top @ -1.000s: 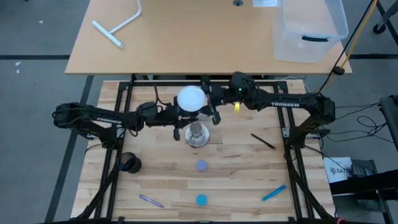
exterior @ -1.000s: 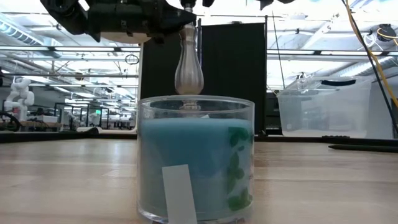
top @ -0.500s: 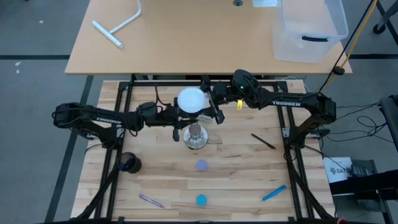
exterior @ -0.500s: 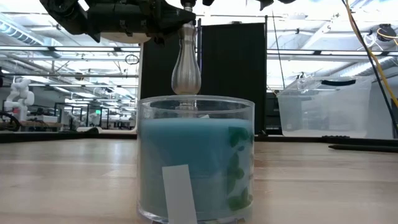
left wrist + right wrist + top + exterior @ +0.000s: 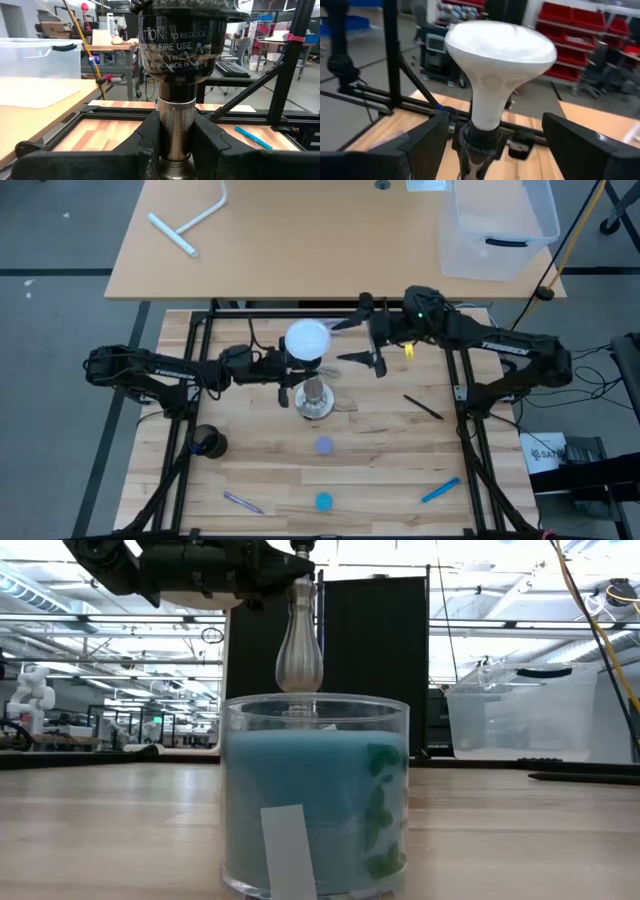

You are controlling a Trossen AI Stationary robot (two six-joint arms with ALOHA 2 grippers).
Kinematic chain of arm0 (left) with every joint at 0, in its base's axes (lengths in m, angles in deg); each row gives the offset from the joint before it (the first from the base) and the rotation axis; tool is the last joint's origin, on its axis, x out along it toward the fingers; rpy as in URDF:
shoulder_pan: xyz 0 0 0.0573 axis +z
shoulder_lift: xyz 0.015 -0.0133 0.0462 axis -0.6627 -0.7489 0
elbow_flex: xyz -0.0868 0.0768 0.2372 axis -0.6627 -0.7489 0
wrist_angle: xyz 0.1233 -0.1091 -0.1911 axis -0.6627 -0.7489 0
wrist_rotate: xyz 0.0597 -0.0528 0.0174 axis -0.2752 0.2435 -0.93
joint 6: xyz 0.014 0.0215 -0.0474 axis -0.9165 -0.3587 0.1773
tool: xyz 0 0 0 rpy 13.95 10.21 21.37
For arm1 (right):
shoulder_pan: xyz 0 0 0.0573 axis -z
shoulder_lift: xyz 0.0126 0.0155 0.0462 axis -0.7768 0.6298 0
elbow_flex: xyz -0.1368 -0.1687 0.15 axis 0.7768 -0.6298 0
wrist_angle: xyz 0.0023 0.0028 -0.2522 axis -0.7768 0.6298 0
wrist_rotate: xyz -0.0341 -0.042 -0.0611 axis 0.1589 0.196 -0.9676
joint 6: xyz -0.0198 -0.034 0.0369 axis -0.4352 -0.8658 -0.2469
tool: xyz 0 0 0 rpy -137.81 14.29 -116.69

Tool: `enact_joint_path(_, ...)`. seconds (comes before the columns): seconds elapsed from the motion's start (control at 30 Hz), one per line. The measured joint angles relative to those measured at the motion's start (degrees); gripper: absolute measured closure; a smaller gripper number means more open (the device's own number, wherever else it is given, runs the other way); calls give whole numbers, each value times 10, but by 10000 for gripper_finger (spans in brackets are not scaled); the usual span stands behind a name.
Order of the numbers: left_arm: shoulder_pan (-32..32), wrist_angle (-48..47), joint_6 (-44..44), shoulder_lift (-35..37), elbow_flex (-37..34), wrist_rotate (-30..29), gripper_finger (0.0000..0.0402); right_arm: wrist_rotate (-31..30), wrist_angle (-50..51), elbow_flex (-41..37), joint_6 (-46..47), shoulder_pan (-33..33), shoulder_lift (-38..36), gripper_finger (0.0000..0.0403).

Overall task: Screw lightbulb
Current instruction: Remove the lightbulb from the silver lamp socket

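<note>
The white lightbulb [image 5: 307,340] [image 5: 500,55] sits upright with its neck in the black top [image 5: 180,45] of the silvery socket stand [image 5: 315,398], whose round base rests on the wooden table. My left gripper [image 5: 294,372] [image 5: 176,135] comes from the table's left and is shut on the stand's post. My right gripper [image 5: 354,343] [image 5: 502,150] hovers to the right of the bulb, open wide, with a clear gap to it. In the low view the post [image 5: 298,650] rises behind a candle jar. My left gripper pinches the stand's silvery post [image 5: 176,117] between its two fingers, just below the black socket top. The fingers [image 5: 150,135] come level from the table's left and lie across the post. The stand is upright with its base on the table.
A glass jar of blue candle [image 5: 315,795] stands close to the low camera. A black pen [image 5: 423,407], a blue pen [image 5: 440,490], a purple pen [image 5: 243,502], a dark round thing [image 5: 208,442] and two small discs [image 5: 323,446] lie on the table. A clear bin [image 5: 497,225] is on the far desk.
My right gripper has opened wide, let go of the lightbulb and drawn back toward the table's right edge. The bulb stays upright in the stand.
</note>
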Motion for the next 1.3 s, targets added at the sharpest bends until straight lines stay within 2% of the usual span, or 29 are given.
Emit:
enact_joint_path(0.1, 0, 0, 0, 0, 0, -18, 326, -63, 24, 0, -1, -30, -3, 89)
enact_joint_path(0.23, 0, 0, 3, 0, 0, -44, 326, -180, 35, -1, 10, -76, 16, 89)
enact_joint_path(0.37, -1, 0, 3, 0, 0, -61, 326, -280, -25, -1, 20, -118, 42, 89)
enact_joint_path(0.53, 0, 0, 2, 0, 0, -65, 326, -435, -106, -1, 1, -165, 83, 89)
enact_joint_path(0.67, 0, 0, 2, 0, 0, -65, 326, -449, -168, -1, 3, -176, 123, 89)
enact_joint_path(0.8, 0, 0, 2, 0, 0, -66, 326, -504, -266, -2, 1, -178, 159, 89)
enact_joint_path(0.97, 0, 0, 2, 0, 0, -68, 326, -506, -384, -2, -18, -177, 189, 89)
enact_joint_path(1.17, 0, 0, 1, 0, 0, -69, 326, -506, -416, -2, -26, -176, 197, 92)
enact_joint_path(1.3, 0, 0, 0, 0, 0, -68, 326, -498, -414, -2, -22, -177, 195, 126)
